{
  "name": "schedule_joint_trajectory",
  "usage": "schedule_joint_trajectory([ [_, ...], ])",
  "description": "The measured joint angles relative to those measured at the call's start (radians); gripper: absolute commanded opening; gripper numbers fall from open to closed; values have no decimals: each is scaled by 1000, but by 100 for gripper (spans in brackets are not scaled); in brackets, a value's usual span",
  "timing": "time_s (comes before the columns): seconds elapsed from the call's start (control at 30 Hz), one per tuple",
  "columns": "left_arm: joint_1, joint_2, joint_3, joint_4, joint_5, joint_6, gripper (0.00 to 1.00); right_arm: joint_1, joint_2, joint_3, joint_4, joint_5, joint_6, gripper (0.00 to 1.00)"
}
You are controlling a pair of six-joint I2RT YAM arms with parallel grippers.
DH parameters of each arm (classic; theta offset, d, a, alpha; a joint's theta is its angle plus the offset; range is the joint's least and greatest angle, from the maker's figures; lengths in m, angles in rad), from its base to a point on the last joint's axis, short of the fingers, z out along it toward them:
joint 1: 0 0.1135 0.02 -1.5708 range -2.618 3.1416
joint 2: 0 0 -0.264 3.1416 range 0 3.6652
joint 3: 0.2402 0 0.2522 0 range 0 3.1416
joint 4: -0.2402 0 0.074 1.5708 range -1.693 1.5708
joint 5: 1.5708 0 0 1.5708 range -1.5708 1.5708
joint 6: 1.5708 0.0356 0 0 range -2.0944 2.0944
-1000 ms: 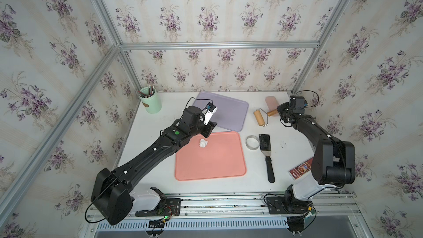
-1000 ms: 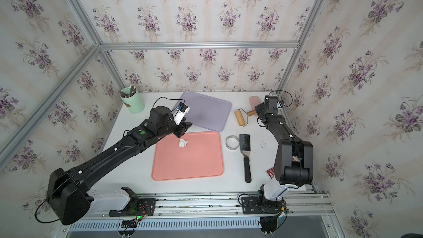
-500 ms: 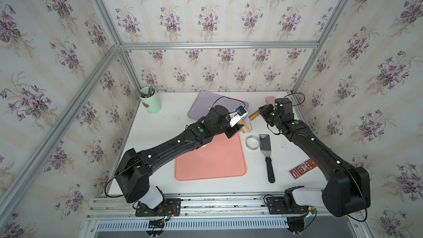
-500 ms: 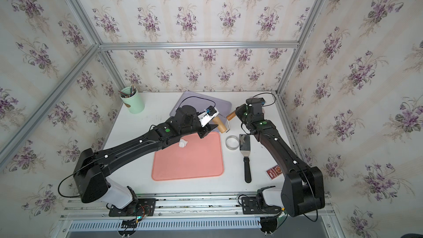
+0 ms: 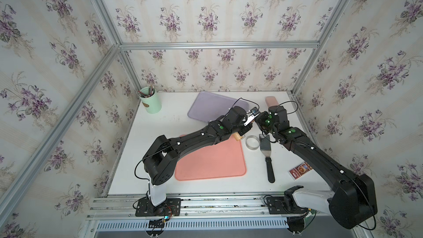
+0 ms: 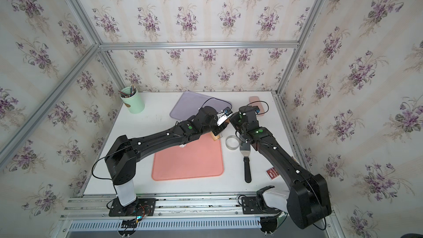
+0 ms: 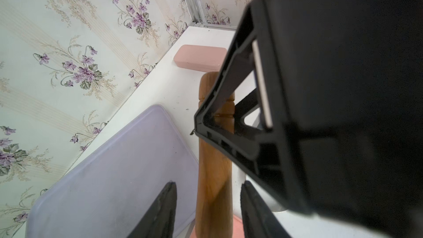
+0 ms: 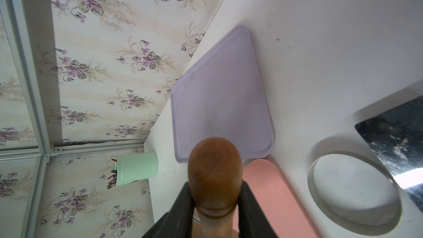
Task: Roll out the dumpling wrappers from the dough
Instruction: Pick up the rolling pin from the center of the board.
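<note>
Rolling pin (image 8: 214,165): wooden handle clamped between right gripper (image 8: 216,187) fingers. Left gripper (image 7: 208,185): fingers half-spread, straddling pin body, gap each side. Purple tray (image 7: 114,168) beside one left finger.

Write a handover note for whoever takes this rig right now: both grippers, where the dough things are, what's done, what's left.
Right gripper: shut on the handle of the rolling pin.
Left gripper: open, fingers either side of the pin, gaps showing.
Dough: small white lump at the far edge of the pink mat, mostly hidden under the left arm.
Ring cutter: beside the mat.
Done: pin in hand. Left: roll the dough, cut wrappers; none visible yet.
</note>
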Motion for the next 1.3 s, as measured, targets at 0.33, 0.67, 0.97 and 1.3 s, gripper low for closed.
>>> schedule_joint_trajectory([
  [0.33, 0, 78, 58, -33, -50, 15, 48, 11, -7, 1, -2, 3, 9, 15],
  [0.67, -2, 106, 97, -57, -61, -19, 8, 17, 12, -6, 40, 13, 22, 18],
  [0.97, -1, 51, 46, -31, -80, -16, 0, 19, -12, -6, 35, -10, -30, 65],
  [1.3, 57, -157, -151, -51, 42, 30, 0, -102, -105, -70, 213, -304, -297, 85],
])
